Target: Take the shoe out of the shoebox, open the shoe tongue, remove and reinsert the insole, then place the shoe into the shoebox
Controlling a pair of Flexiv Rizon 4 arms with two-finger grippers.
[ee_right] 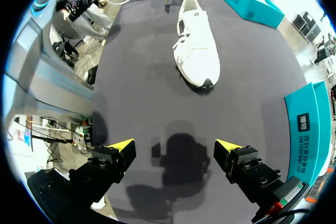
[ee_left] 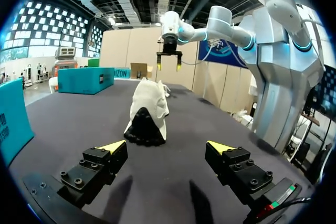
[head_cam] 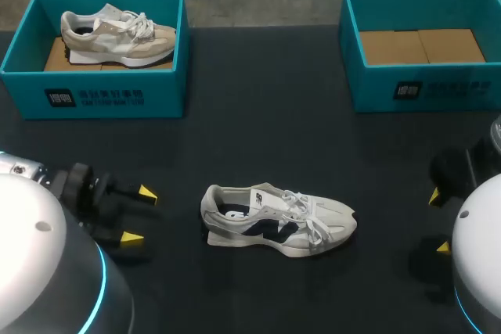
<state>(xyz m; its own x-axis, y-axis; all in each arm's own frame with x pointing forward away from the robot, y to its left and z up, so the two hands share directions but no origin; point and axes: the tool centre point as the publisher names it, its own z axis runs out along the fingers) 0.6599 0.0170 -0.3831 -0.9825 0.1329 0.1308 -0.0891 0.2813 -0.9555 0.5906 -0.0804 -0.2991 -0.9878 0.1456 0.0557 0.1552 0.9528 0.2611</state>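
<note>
Shoe (head_cam: 278, 220) in white with navy panels stands on its sole on the black table (head_cam: 258, 115), out in the open near the middle and toward the robot's side, well apart from both boxes. Its heel points toward the left arm and its toe toward the right arm. The tongue (head_cam: 264, 197) rises above the opening, and the white laces (head_cam: 301, 207) lie loosely across the top. The left gripper (head_cam: 139, 214) sits low over the table on the heel side of the shoe, its two yellow-tipped fingers spread wide with nothing between them. From its own wrist view the dark heel faces it straight ahead, clear of the fingers. The right gripper (head_cam: 439, 221) is on the toe side, held higher above the table, its fingers likewise wide apart and holding nothing; in its wrist view the shoe lies ahead with the toe toward it, not touching. At the far edge of the table stand two teal boxes: the left shoebox (head_cam: 94, 99) holds a beige shoe (head_cam: 117, 37) resting on its sole with its toe toward the right, while the right shoebox (head_cam: 423, 91) shows its brown cardboard floor (head_cam: 419, 46)
</note>
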